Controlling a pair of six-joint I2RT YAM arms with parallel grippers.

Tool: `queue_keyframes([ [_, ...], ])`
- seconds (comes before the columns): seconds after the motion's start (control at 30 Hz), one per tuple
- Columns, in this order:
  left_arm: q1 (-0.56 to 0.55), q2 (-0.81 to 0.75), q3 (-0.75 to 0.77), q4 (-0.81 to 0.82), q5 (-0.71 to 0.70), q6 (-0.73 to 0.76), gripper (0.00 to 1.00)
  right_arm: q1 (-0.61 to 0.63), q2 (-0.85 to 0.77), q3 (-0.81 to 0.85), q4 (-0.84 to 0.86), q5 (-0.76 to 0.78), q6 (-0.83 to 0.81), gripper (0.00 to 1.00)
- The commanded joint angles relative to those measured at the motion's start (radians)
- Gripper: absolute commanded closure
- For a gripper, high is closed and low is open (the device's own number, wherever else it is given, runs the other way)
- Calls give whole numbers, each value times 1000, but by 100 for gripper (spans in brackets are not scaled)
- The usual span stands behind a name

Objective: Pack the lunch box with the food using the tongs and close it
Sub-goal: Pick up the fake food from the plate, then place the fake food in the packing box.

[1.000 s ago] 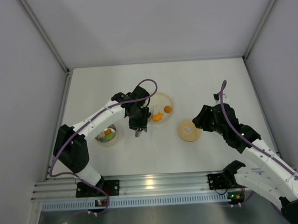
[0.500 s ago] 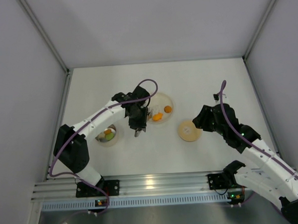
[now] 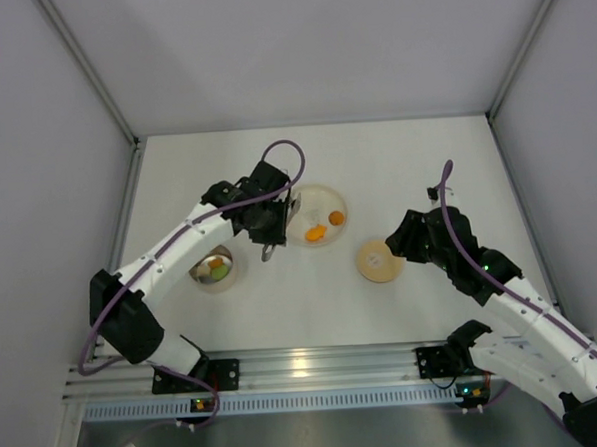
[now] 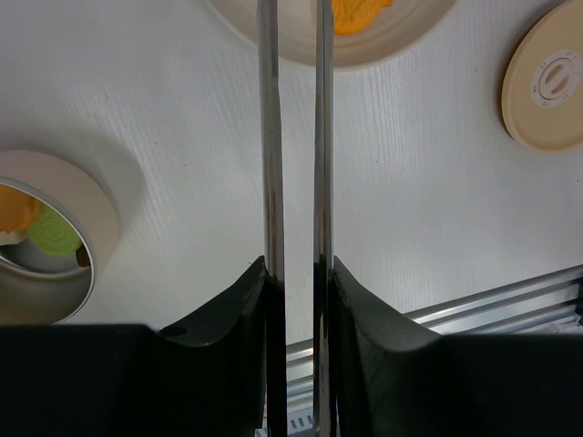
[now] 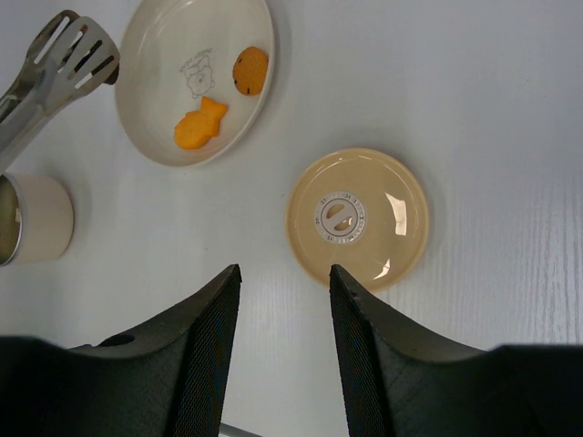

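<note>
My left gripper (image 4: pixel 296 264) is shut on the tongs (image 4: pixel 271 137), whose two thin arms run nearly parallel toward the cream plate (image 4: pixel 392 50). The tongs' slotted head (image 5: pixel 68 50) hovers by the plate's left rim (image 5: pixel 137 100); I cannot tell if it holds a piece. Food left on the plate is an orange fish-shaped piece (image 5: pixel 200 123) and a round brown piece (image 5: pixel 248 68). The lunch box (image 4: pixel 96 205) stands open to the left with orange and green pieces (image 4: pixel 50 232) inside. Its tan lid (image 5: pixel 358 217) lies flat on the table. My right gripper (image 5: pixel 284 273) hangs open just short of the lid.
In the top view the plate (image 3: pixel 329 197) sits mid-table, the lunch box (image 3: pixel 228 259) to its near left and the lid (image 3: pixel 380 262) to its near right. An aluminium rail (image 3: pixel 316 365) runs along the near edge. Grey walls enclose the table.
The left arm has swung left and slightly farther back, carrying the tongs from the plate's near-left edge toward its left side. The right arm has not moved.
</note>
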Motion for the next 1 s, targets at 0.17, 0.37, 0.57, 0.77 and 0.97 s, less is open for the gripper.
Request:
queue_keyframes([
  [0.17, 4, -196, -20, -112, -106, -17, 70, 16, 3, 31, -9, 11, -8, 56],
  [0.37, 4, -406, -135, -213, -154, -49, 69, 16, 4, 23, 2, 7, -5, 56],
  [0.57, 4, -610, -275, -320, -186, -115, 67, 16, 10, 11, 22, -6, 0, 57],
  [0.77, 4, -741, -321, -425, -224, -171, 67, 18, 21, -6, 33, -13, 3, 57],
  [0.97, 4, -822, -385, -465, -214, -216, 66, 16, 21, -17, 43, -18, 6, 57],
])
